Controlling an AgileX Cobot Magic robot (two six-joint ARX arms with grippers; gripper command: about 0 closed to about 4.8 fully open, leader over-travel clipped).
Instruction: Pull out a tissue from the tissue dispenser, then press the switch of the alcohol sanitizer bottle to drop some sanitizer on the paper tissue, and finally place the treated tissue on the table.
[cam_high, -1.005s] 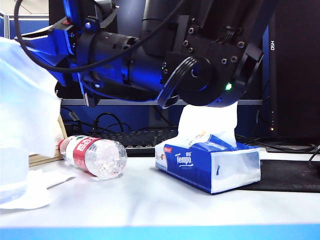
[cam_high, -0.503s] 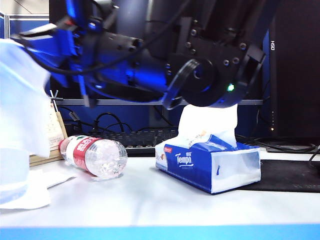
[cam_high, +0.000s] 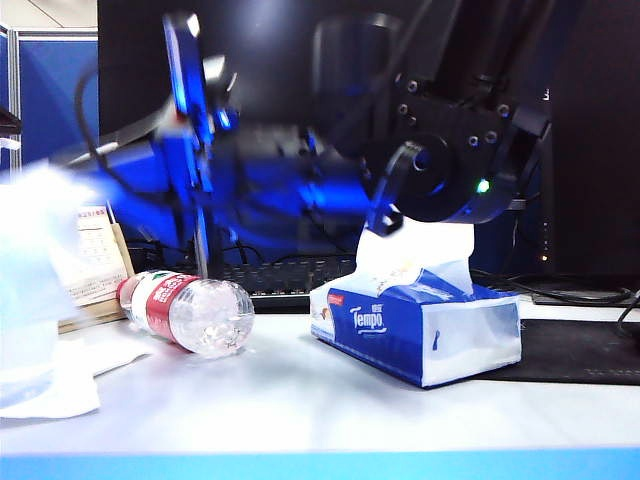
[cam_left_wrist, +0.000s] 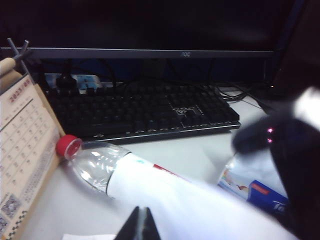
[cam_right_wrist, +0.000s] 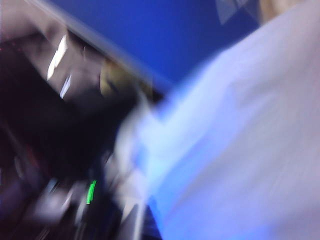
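Two end effectors, one sheet in play.

1. Right end effector (cam_high: 70, 165): reaches across to the left of the exterior view, badly blurred. Its jaws are closed, and the tissue (cam_high: 40, 240) hangs from it as a pale smear at the left edge of the frame. The right wrist view shows little beyond that white sheet.
2. Left end effector (cam_left_wrist: 140, 225): seen only at the bottom edge of its own wrist view. The tips are drawn in to a thin seam with nothing visible between them.
3. Tissue dispenser (cam_high: 415, 335): sits on the counter (cam_high: 300, 400) right of centre, with a further sheet standing from its slot. It is well apart from the held tissue.
4. Alcohol sanitizer bottle (cam_high: 18, 350): probably the translucent mass at the lower left edge, too blurred to confirm. The switch cannot be made out.
5. Water bottle (cam_high: 190, 312): lies on its side between the tissue and the dispenser, red cap toward the calendar (cam_high: 95, 265).

Governing relation: the held tissue lies just above and beside the presumed sanitizer bottle at far left. The sheet must hang under the spout while the free left end effector, judged the one available, presses from above.
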